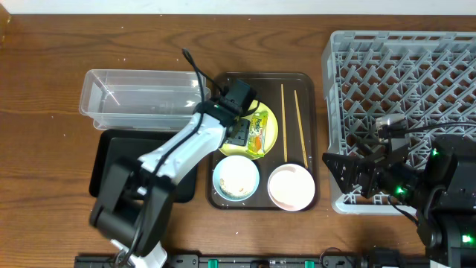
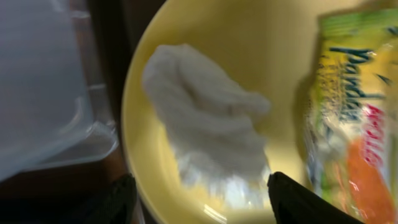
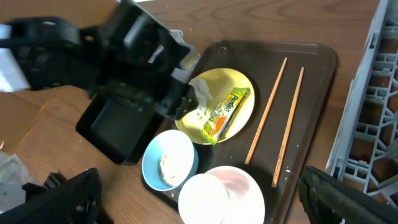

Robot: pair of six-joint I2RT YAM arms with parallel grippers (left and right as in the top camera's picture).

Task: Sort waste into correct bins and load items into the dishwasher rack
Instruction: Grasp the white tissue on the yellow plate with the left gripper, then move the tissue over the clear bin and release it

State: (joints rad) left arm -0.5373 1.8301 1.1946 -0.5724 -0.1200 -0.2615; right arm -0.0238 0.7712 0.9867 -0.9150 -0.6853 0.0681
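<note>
The pale yellow plate [image 1: 269,119] lies on the brown tray with the green-and-orange wrapper [image 1: 258,134] on it. My left gripper [image 1: 238,131] hangs open just above the plate's left side. In the left wrist view the open fingers [image 2: 202,200] straddle a white crumpled wad [image 2: 205,130] on the plate [image 2: 155,180], with the wrapper [image 2: 354,124] to the right. Two chopsticks [image 1: 283,119] lie right of the plate. The blue bowl [image 1: 236,177] holds whitish scraps. The pinkish-white bowl [image 1: 291,187] sits beside it. My right gripper [image 3: 205,208] is open and empty at the grey rack's front left.
The clear tub [image 1: 134,97] stands at the back left, with the black tray [image 1: 111,164] in front of it. The grey rack [image 1: 405,89] fills the right side. The brown tray [image 1: 309,89] holds the dishes. The right arm [image 1: 372,171] sits by the rack's front.
</note>
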